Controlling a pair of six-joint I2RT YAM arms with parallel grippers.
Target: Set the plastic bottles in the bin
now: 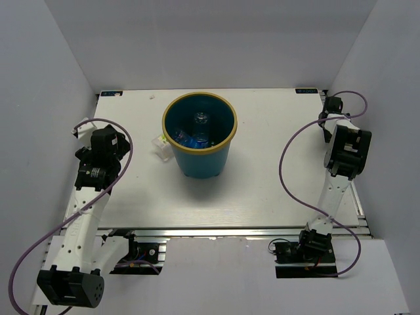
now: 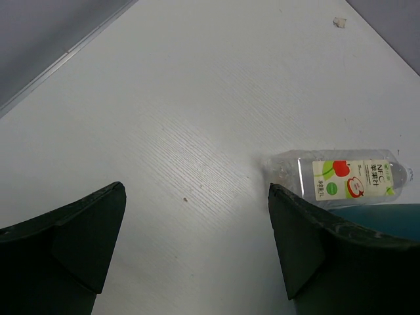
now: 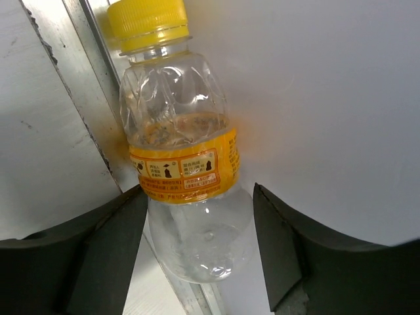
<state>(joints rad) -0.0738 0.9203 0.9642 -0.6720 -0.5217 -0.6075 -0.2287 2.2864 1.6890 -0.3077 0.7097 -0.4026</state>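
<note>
Yellow-capped bottle (image 3: 180,151) clasped between the right claw (image 3: 199,244) fingers

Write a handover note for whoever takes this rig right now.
Left gripper: open, empty, above the table near the white-green-label bottle, which lies beside the bin.
Right gripper: jaws straddle the orange-label bottle at the table's right edge; firm grip not confirmed.
Done: blue-label bottles are in the bin; count unclear.
Left: bin the orange-label bottle, then the white-green-label bottle.
</note>
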